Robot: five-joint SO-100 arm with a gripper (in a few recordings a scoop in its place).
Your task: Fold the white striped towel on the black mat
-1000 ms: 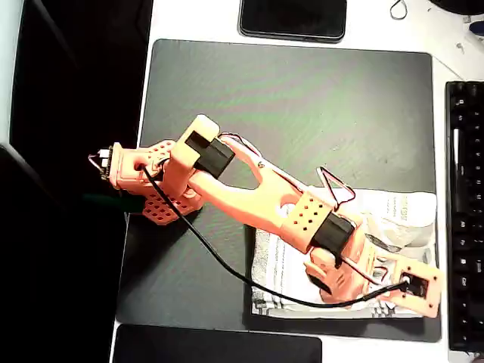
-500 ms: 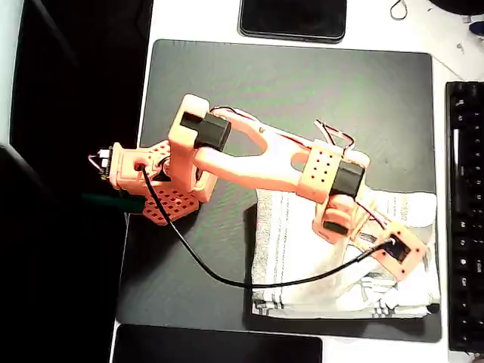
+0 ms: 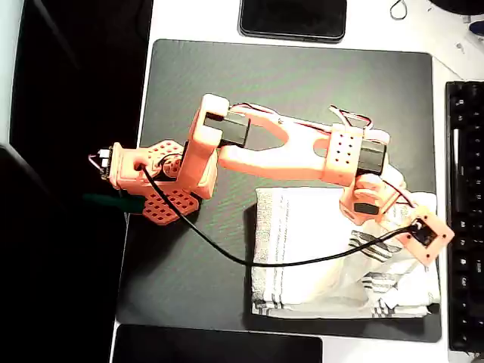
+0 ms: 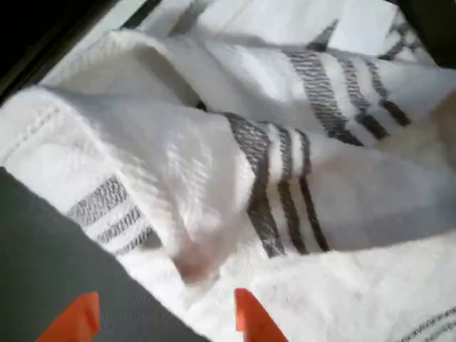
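Towel [image 3: 302, 249] is spread at the mat's [image 3: 227, 91] near-right corner in the overhead view, its rumpled right edge directly under the hand [image 4: 164, 317], whose tips stand apart, holding nothing.

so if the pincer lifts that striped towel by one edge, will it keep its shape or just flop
Probably flop: the white striped towel already lies in soft rumpled folds near the pincer, so it looks limp. It likely drapes and drags its other layers along. On the black mat it may bunch rather than slide flat, judging by its crumpled right side in the overhead view.

White tabletop [image 3: 197, 19], black keyboard [image 3: 463, 212]
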